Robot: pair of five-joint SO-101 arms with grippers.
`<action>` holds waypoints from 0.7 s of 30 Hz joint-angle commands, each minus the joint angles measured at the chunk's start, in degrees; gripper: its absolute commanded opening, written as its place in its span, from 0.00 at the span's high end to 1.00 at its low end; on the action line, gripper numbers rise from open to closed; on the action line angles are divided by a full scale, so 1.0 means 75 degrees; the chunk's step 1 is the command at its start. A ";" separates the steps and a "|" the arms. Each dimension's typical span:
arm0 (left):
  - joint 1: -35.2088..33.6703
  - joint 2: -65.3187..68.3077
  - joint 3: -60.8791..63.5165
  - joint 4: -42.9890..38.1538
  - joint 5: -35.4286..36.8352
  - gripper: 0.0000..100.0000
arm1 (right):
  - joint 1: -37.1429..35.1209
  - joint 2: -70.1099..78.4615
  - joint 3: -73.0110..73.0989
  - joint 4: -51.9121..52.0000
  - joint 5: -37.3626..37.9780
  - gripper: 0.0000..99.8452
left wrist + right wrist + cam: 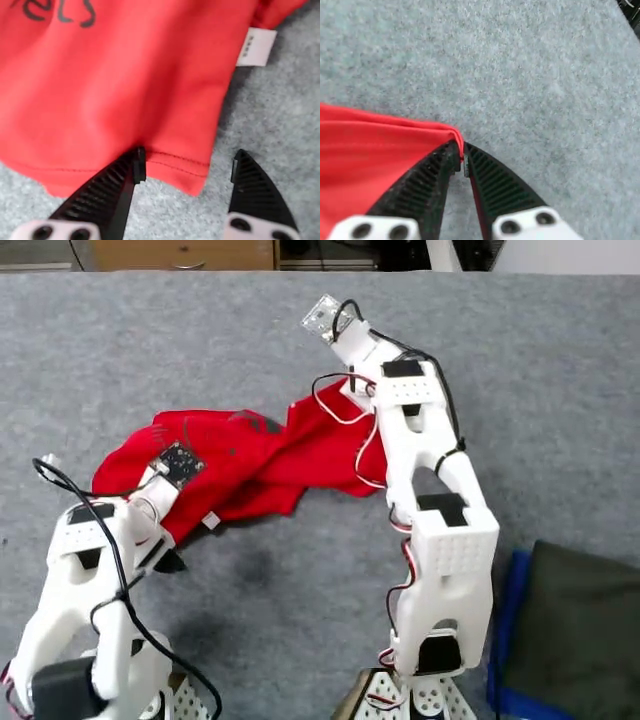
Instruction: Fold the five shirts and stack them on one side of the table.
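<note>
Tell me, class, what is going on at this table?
A red shirt lies crumpled on the grey table. The right gripper is shut on one edge of it; the left gripper is open over the hem at the other end. To one side lie dark folded clothes.

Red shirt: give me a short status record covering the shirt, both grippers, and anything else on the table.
shirt: red shirt, crumpled, unfolded, mid-table
left gripper: open, over the hem near the white tag
right gripper: shut on a shirt edge
other: dark folded cloth on a blue one, at the right of the table
</note>
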 commanded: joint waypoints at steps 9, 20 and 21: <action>-0.0105 0.0897 -0.0844 -0.0094 0.0023 0.88 | -0.0076 0.0135 -0.0627 -0.0082 -0.0047 1.00; -0.0094 0.0885 -0.0844 0.0082 0.0023 0.93 | -0.0076 0.0135 -0.0639 -0.0082 -0.0047 1.00; -0.0082 0.0885 -0.0914 0.0281 0.0023 0.93 | -0.0076 0.0135 -0.0639 -0.0082 -0.0047 1.00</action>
